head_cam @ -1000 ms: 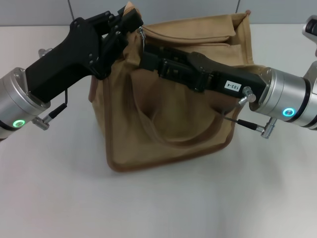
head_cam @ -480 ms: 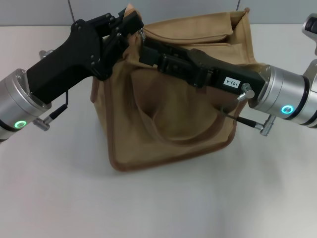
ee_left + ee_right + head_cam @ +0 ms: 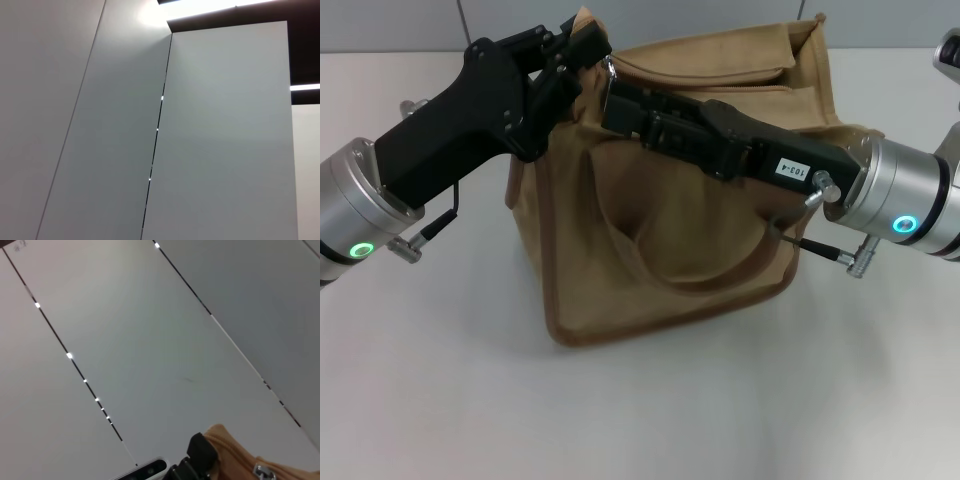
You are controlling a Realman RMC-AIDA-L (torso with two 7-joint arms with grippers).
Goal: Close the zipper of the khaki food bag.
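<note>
Left end effector (image 3: 588, 42) at upper left of head view, pinching top corner of khaki food bag (image 3: 660, 240), probably to hold fabric tight. Right end effector (image 3: 616, 92) reaches from right, tip at silver pull of zipper (image 3: 607, 66); finger state cannot tell. Bag stands at centre of white surface (image 3: 440, 380); zipper looks not closed.

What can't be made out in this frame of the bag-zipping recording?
- Head view: whether the right gripper holds the zipper's pull tab; its own black body hides the fingertips.
- Head view: how the left gripper grips the khaki food bag at its corner; the fingers cover the contact.
- Head view: how far the zipper is closed; both grippers cover it.
- Left wrist view: only wall panels, no bag.
- Right wrist view: bag cut off by the edge.
</note>
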